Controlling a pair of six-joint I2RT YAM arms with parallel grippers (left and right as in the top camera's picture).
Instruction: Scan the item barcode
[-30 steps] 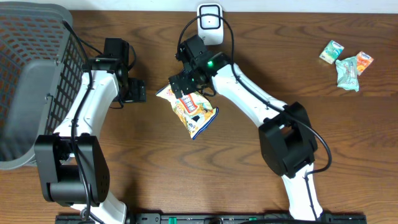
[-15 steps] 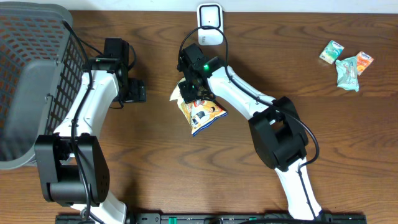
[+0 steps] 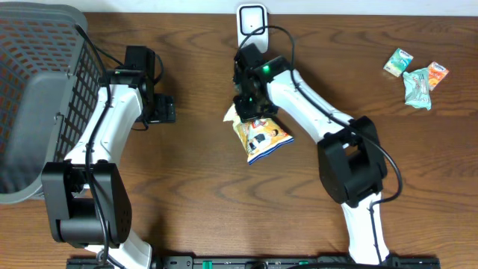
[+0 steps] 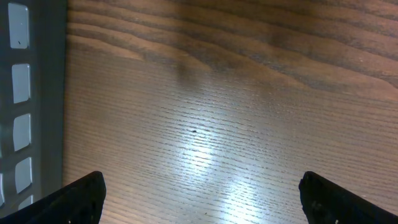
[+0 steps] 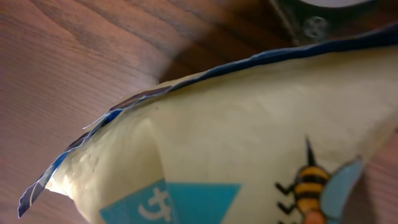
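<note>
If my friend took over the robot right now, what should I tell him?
The left claw is open and empty, over bare table beside the basket.
The right claw is shut on the top edge of the yellow snack bag.
The scanner is white, at the far table edge, just beyond the bag.
Done: the bag is grabbed.
Left: show the barcode to the scanner. No view shows the barcode, so find it first.
The small packets lie far right, away from both claws.
</note>
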